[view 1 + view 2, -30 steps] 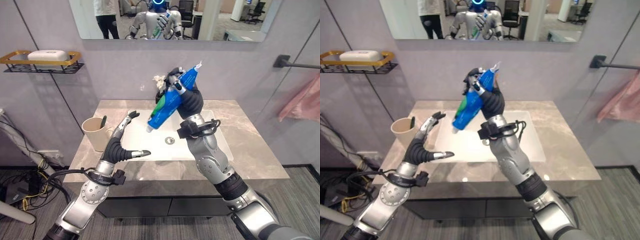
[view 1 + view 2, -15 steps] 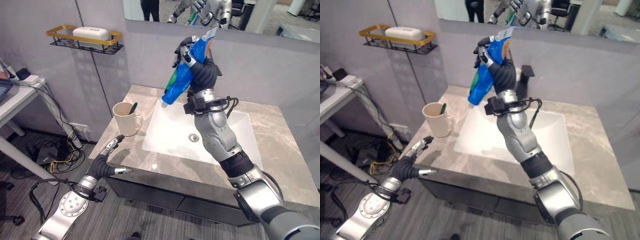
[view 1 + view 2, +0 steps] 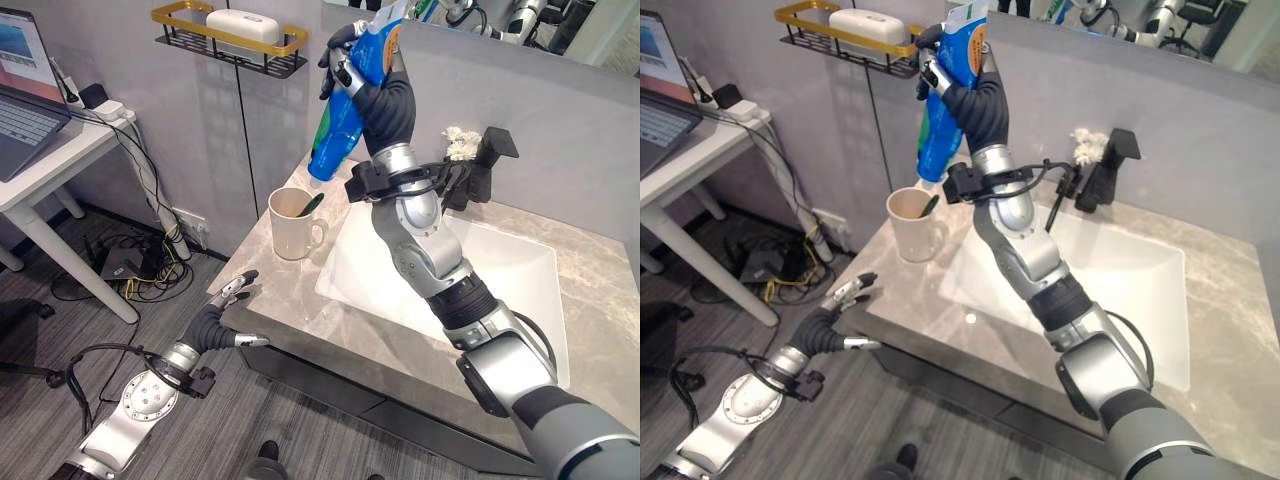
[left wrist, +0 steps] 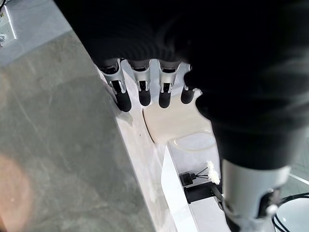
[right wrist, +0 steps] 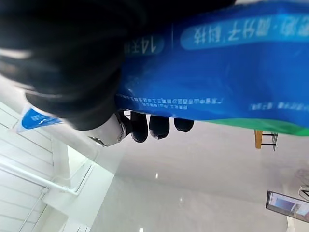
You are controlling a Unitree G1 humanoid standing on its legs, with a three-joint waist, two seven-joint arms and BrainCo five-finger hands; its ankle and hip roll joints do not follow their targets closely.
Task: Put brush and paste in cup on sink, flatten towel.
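My right hand (image 3: 386, 104) is shut on a blue and green toothpaste tube (image 3: 343, 110), held high and nearly upright with its white cap end down. The cap hangs just above the rim of a cream mug (image 3: 294, 224) on the counter's left end, beside the sink basin (image 3: 455, 275). A dark green toothbrush (image 3: 311, 205) leans inside the mug. In the right wrist view the fingers (image 5: 159, 126) wrap round the tube (image 5: 231, 72). My left hand (image 3: 218, 320) hovers low at the counter's front left corner, fingers relaxed and holding nothing; its wrist view shows the mug (image 4: 177, 122) past its fingers (image 4: 145, 94).
A black tap (image 3: 488, 158) stands behind the basin with a small white crumpled thing (image 3: 460, 140) beside it. A gold wall shelf (image 3: 228, 38) with a white soap box hangs above the mug. A desk with a laptop (image 3: 22, 112) stands to the left.
The camera has swung left. My right hand has carried the tube from over the basin to above the mug. My left hand has dropped from beside the mug to the counter's front corner.
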